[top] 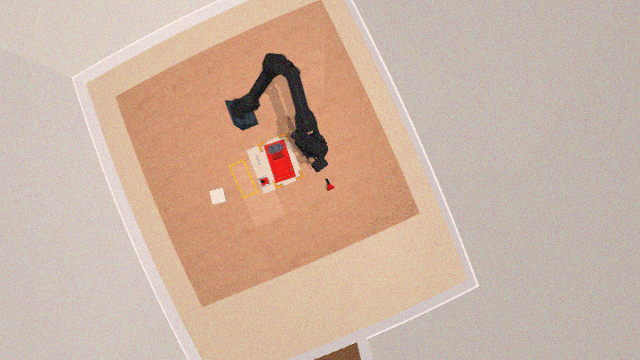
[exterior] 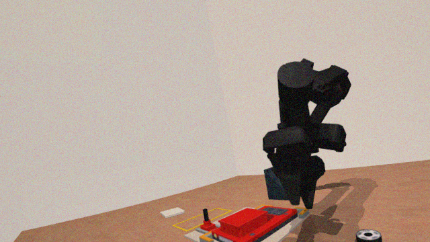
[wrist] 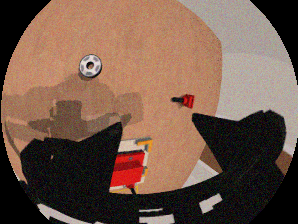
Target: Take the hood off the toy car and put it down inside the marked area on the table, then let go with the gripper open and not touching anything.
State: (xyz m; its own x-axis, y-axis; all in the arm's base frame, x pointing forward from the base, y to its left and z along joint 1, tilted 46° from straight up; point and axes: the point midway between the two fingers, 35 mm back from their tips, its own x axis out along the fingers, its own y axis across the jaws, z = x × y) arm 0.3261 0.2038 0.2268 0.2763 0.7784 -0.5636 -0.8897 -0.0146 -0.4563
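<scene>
The toy car [top: 283,170] [exterior: 285,212] [wrist: 127,175] is red with a grey window and sits between orange corner marks on a pale base. A raised red block [exterior: 242,220] stands on its body; I cannot tell for certain where the hood's edges are. The marked area [top: 237,182] [exterior: 194,217] is a thin yellow outline on the table, beside the base, with nothing inside it. My gripper [top: 311,150] [exterior: 302,204] [wrist: 157,121] is open and empty. It hangs above the table beside the car, on the side away from the outline, with its fingers pointing down.
A small red part with a black peg [top: 264,181] [exterior: 206,223] stands on the base's outline side. A similar red part [top: 329,186] [wrist: 188,101] lies on the table. A wheel [exterior: 368,234] [wrist: 90,66] lies near the arm's shadow. A white square block [top: 217,196] [exterior: 172,212] lies beyond the outline.
</scene>
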